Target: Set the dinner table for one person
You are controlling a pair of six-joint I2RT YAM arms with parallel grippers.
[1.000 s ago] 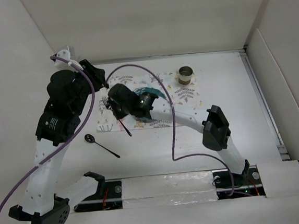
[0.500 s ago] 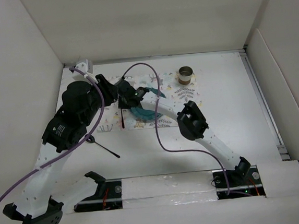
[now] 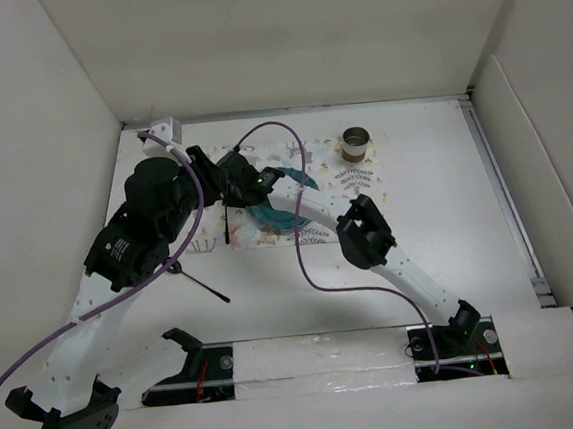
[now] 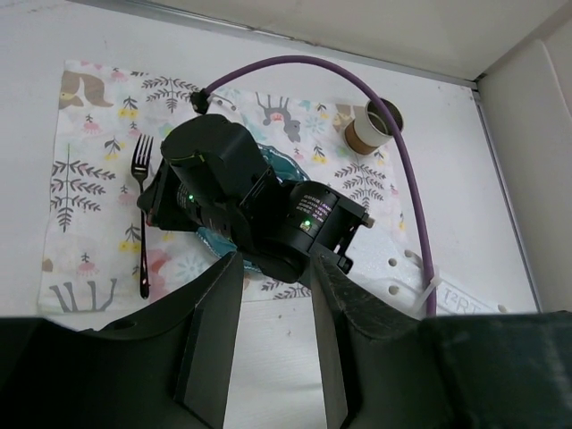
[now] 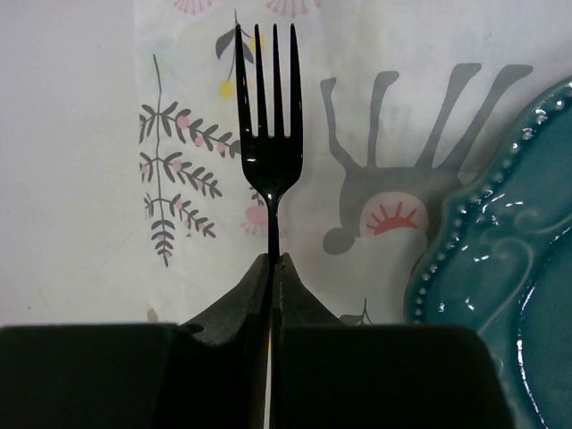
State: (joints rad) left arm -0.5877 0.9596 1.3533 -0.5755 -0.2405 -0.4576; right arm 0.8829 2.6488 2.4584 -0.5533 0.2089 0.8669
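My right gripper (image 5: 275,259) is shut on the handle of a black fork (image 5: 268,134), whose tines point away over the floral placemat (image 5: 357,107). In the top view the gripper (image 3: 230,186) holds the fork (image 3: 226,225) over the placemat's (image 3: 349,184) left part, left of a teal plate (image 3: 285,215). My left gripper (image 4: 273,340) is open and empty, hovering above the white dinner table (image 3: 438,221) and looking down on the right gripper, fork (image 4: 143,214) and plate. A black spoon (image 3: 208,290) lies on the table near the left arm.
A brown paper cup (image 3: 357,145) stands at the placemat's far right corner; it also shows in the left wrist view (image 4: 375,125). The plate's rim (image 5: 500,268) lies just right of the fork. White walls close in the table on three sides.
The right gripper has swung the fork from a tilted pose at the placemat's near edge to straight along its left part. The left arm has shifted right and closer to it.
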